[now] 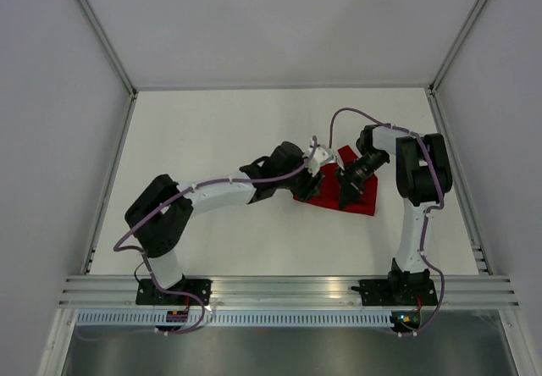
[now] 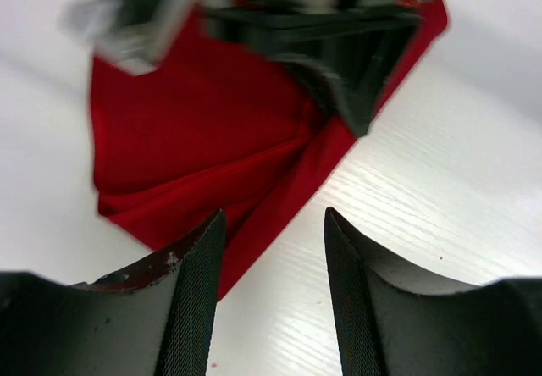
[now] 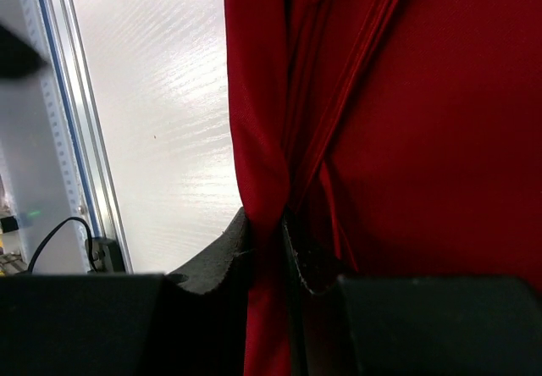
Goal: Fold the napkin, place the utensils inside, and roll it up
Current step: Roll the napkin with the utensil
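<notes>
Napkin [image 1: 364, 198] bunched on white table [image 1: 212, 139] — right tool [image 3: 267, 228] pinches it; left tool [image 2: 273, 215] stands open.

One red napkin [image 1: 366, 200] lies right of the middle of the one white table [image 1: 212, 130]. Two arms are mounted at the near edge, a left arm [image 1: 212, 191] and a right arm [image 1: 412, 228]. Each carries one gripper, making two, the left gripper [image 2: 273, 215] and the right gripper [image 3: 267, 223], each with two dark fingers. Two purple cables run along the arms, one per arm: a left cable [image 1: 224, 179] and a right cable [image 1: 343, 113].
</notes>
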Controlling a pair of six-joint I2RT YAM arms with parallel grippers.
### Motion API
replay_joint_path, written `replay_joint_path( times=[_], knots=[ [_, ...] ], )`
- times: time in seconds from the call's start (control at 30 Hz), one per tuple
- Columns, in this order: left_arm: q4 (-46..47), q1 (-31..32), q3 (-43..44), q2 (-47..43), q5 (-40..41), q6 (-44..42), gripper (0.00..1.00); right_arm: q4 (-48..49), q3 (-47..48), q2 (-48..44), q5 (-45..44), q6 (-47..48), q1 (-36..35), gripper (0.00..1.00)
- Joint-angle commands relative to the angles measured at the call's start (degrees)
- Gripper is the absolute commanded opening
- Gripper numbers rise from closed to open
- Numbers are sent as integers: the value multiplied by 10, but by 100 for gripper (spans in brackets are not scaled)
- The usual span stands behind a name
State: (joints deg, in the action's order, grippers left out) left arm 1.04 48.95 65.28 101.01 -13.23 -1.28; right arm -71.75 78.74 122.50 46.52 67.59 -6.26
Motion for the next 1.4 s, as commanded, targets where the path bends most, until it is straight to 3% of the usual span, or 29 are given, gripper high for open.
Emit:
replay_joint_path(
  times=[0.0,0.23,1.07,1.17,1.2,1.3,1.37],
  knots=[
    [34,61,13,23,107,-128,56,3,20,28,-12,21,5,16],
    [43,131,55,102,167,-212,58,-25,55,64,-6,25,11,16],
    [107,154,81,190,168,-299,57,-56,100,109,-6,18,15,15],
    [78,154,94,206,156,-304,46,-56,103,110,-8,18,16,15],
    [61,153,97,208,151,-304,34,-56,104,109,-10,19,17,15],
    [21,150,113,216,135,-294,15,-51,106,107,-15,16,21,15],
    [2,146,128,219,103,-276,9,-44,106,103,-16,10,24,16]
  ],
)
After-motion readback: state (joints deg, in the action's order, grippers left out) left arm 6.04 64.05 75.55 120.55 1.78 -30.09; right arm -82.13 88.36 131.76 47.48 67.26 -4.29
